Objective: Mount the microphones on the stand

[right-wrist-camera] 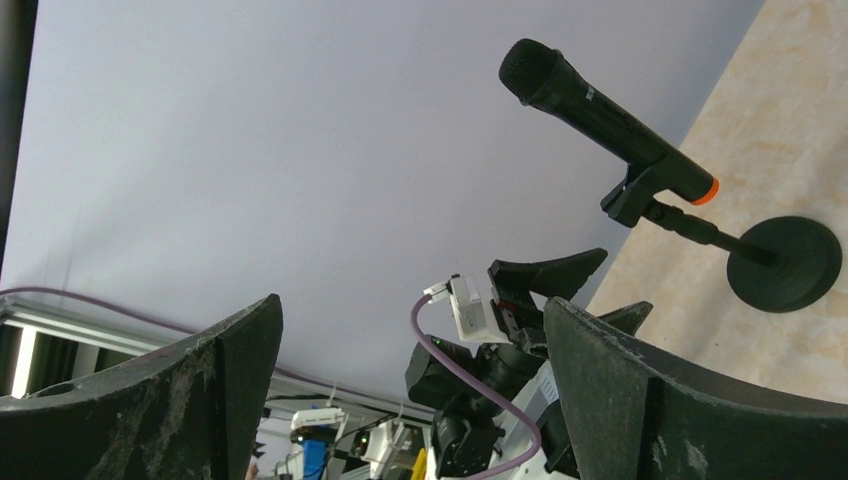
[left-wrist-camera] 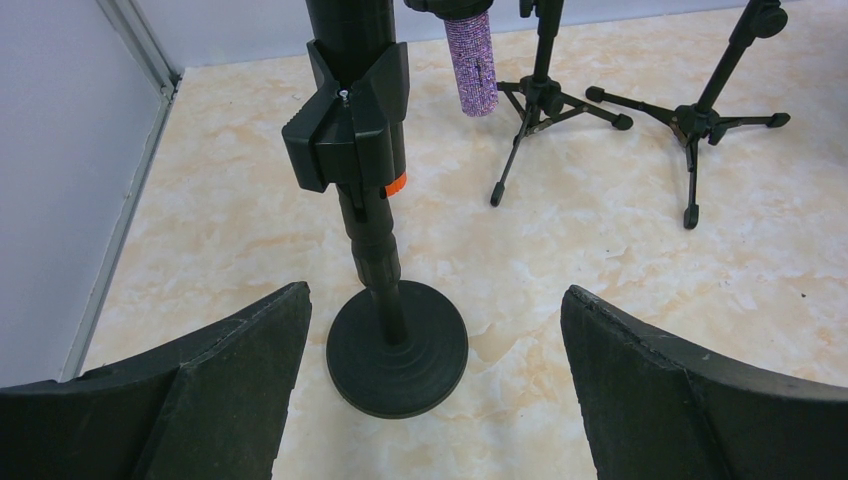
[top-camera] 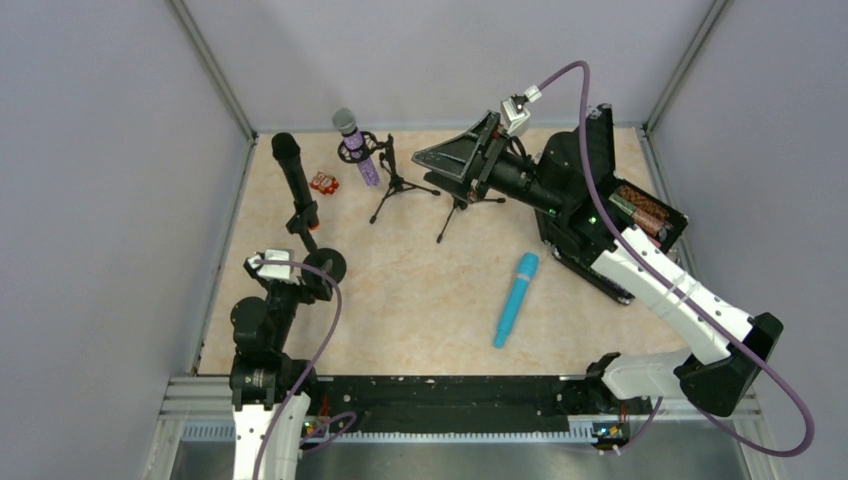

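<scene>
Beige tabletop (top-camera: 420, 300) is being looked at: turquoise microphone (top-camera: 515, 298) is being seen lying mid-frame, pointing up-down, below the nearer, wide-open, empty right pincer (top-camera: 455, 155).

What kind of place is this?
Probably a robot test booth: left arm and right arm mounted at a table, plain grey walls around it, a turquoise microphone lying near small stands.

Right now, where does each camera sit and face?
Top external: high behind the robot, looking down on the beige marbled table; left arm and right arm show.
Left wrist: low, facing the black round-base stand; open left pincer shows.
Right wrist: rolled sideways, facing the grey left wall; open right pincer and left arm show.
Both wrist views share the orange-ended black microphone in that stand.
</scene>
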Tool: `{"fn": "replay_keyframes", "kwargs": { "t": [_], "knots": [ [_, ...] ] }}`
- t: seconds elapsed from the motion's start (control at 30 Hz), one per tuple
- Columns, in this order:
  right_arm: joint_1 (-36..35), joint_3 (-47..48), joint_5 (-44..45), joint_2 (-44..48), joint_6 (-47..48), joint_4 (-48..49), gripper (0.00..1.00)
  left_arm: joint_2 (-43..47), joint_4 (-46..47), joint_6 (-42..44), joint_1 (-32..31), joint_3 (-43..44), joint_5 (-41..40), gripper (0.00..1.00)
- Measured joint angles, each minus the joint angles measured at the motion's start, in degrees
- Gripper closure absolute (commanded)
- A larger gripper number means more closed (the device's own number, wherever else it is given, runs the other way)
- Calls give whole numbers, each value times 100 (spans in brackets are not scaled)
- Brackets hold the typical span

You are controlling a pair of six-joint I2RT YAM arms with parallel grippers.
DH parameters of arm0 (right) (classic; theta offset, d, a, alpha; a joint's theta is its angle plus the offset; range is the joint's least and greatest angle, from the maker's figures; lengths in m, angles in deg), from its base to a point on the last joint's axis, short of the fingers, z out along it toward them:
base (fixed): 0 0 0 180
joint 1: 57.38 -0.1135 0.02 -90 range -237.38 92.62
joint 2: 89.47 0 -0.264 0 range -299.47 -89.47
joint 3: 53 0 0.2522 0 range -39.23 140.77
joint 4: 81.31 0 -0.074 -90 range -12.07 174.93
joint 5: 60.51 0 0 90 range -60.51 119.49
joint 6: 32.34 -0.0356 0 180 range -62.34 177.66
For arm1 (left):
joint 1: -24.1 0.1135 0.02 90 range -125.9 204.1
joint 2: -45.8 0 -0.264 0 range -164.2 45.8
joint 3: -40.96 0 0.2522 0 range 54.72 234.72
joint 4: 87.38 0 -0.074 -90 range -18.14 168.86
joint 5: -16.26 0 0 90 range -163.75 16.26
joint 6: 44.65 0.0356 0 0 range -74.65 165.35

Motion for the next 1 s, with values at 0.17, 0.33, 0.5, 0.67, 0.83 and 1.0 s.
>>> {"fn": "replay_keyframes", "kwargs": {
  "t": [0.17,0.33,0.5,0.67,0.83,1.0],
  "knots": [
    [0,31,0,15,17,-70,1,0,-2,0,0,0,-17,1],
    [144,31,-164,33,-7,-83,1,0,-4,0,0,0,-15,1],
    [302,28,-299,33,-151,35,1,0,-7,0,0,0,-15,1],
    [315,22,-328,33,-267,111,1,0,-9,0,0,0,-15,1],
    [315,17,-326,33,-391,175,1,0,-11,2,0,0,-15,1],
    [315,-37,-315,31,-490,192,1,-2,-11,4,0,0,-15,1]
  ]
}}
